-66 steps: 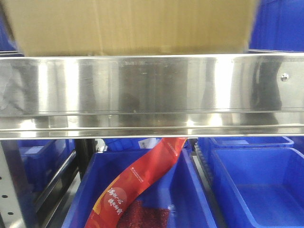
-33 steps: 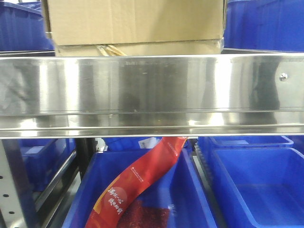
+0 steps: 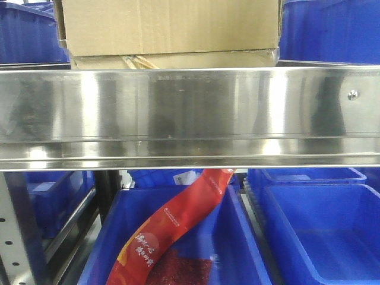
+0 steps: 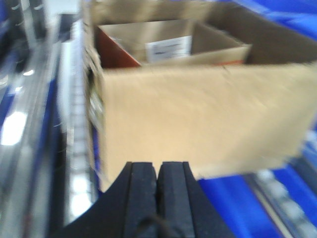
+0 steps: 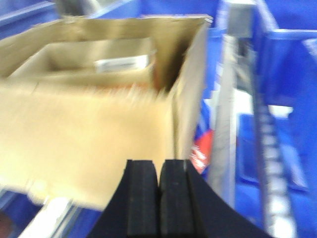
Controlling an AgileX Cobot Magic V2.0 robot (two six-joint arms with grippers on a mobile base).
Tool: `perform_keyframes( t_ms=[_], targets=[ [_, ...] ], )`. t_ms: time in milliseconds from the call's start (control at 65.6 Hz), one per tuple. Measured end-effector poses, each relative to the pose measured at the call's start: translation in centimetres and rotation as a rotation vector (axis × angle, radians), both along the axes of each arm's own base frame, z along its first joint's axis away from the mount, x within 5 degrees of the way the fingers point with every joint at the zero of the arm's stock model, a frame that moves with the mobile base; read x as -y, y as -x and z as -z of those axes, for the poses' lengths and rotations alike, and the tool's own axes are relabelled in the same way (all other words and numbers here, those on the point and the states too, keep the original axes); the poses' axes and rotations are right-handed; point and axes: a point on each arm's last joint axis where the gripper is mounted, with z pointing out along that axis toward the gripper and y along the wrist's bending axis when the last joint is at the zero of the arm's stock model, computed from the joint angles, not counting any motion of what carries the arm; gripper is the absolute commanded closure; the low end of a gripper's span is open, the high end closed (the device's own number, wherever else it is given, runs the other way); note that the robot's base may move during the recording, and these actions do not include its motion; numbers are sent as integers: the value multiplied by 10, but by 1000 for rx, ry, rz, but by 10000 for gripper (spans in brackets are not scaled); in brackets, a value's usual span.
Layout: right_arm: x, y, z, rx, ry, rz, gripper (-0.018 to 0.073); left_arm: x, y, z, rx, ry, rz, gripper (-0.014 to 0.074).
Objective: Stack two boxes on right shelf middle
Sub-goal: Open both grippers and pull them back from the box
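- Shelf [image 3: 190, 104]: steel board spans the full front view, broad shiny front lip, small screw [image 3: 353, 94] near its right end
- Blue bins: under the shelf a centre bin [image 3: 243, 249] and a right bin [image 3: 323, 234] side by side; more bins [image 3: 329, 29] on the shelf level flank the cardboard left and right
- Large box [image 3: 169, 27]: plain brown cardboard, sits on the shelf behind the lip, left of centre, upper part cut off by the frame
- Front wall of the large box [image 3: 178, 61]: only a thin strip shows between the folded-out front flap and the lip, with yellowish tape [image 3: 136, 61] peeling at its left part; the smaller carton is inside the box, not stacked on it
- Left wrist view: large box [image 4: 198, 119] seen from its left end, open top, a smaller inner carton with a white label [image 4: 168, 48] inside; image blurred
- Right wrist view: same box [image 5: 89, 129] from the right end, open top and label [image 5: 121, 63] visible, blurred; blue bin [image 5: 290, 64] just right of it
- Red bag [image 3: 172, 228]: long red pouch with white print, lies tilted in the centre bin, top end reaching up to the shelf underside
- Left gripper [image 4: 157, 198]: black pads pressed together, nothing between them, just in front of the box's near lower edge, clear of the cardboard as far as the blur allows
- Right gripper [image 5: 159, 198]: pads likewise closed flat on each other, empty, near the box's right front corner, contact with it cannot be told
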Motion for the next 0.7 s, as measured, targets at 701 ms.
perform_keyframes(
  t_ms=[701],
  targets=[
    [33,113,48,214,-52,-38,728,-73,136,82,309,165,-77,707]
  ],
)
